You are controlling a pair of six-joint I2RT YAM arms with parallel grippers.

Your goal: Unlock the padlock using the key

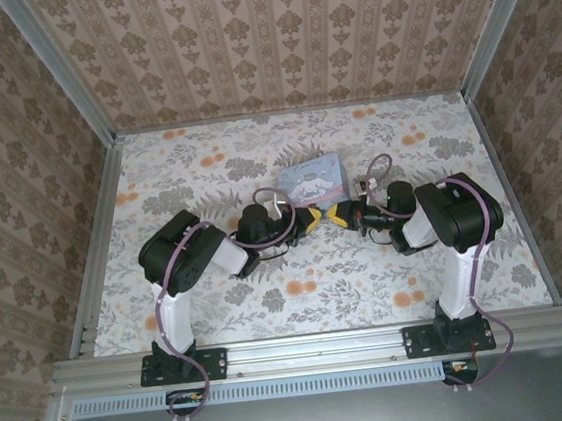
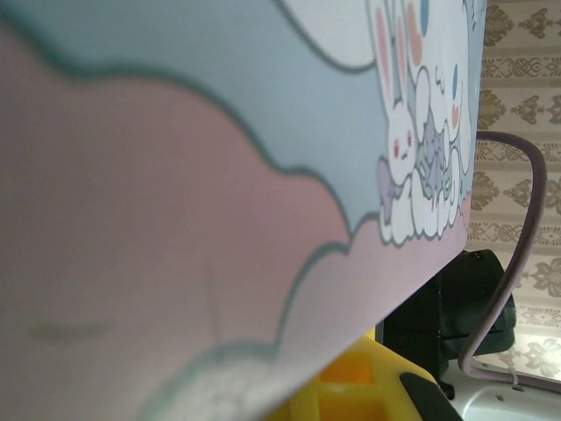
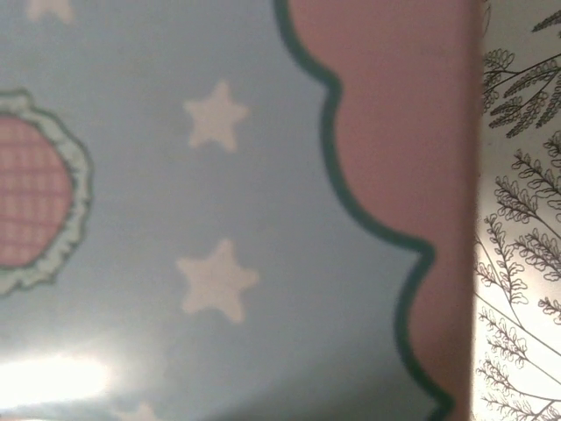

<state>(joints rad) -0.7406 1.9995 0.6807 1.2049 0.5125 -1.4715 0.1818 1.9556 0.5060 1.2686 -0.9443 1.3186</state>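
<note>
From above, my left gripper and right gripper meet tip to tip at the middle of the table, their yellow fingers touching or nearly so. They sit just in front of the pastel-blue cartoon-printed box. The padlock and the key are hidden; nothing that small can be made out between the fingers. In the left wrist view the box stands very close, above a yellow finger. The right wrist view has the box's starred face pressed up to the lens, hiding that gripper's fingers.
The flowered tablecloth covers the table, also seen beside the box. Patterned walls enclose three sides. The right arm's black body and a looping cable lie close beyond my left gripper. Metal rails run along the table's sides.
</note>
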